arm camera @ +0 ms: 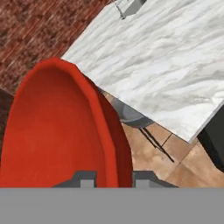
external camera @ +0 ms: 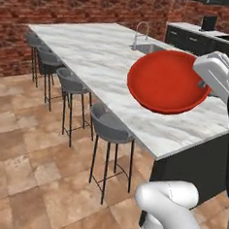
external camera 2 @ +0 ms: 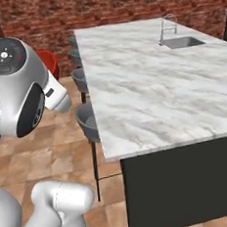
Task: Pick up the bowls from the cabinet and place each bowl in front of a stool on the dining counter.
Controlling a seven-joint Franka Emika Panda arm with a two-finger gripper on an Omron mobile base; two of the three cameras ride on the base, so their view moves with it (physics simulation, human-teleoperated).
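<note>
Above the tiled floor, just off the near corner of the dining counter (external camera: 106, 57), my claw (arm camera: 113, 177) is pinched nearly shut on the rim of the red bowl (external camera: 167, 81). One fingertip sits inside the wall and one outside, so the bowl hangs tilted from my hand, its hollow facing the left base camera. It is matte, round and wide, with a smooth thick lip. Nothing I can see carries any writing or label. Behind the bowl the counter is a long slab of white marble with grey veins on a dark base, a steel sink (external camera 2: 182, 42) and curved faucet (external camera: 141, 32) set in its far end. Stools (external camera: 110, 130) with dark grey cushioned seats and thin black legs line its edge.
</note>
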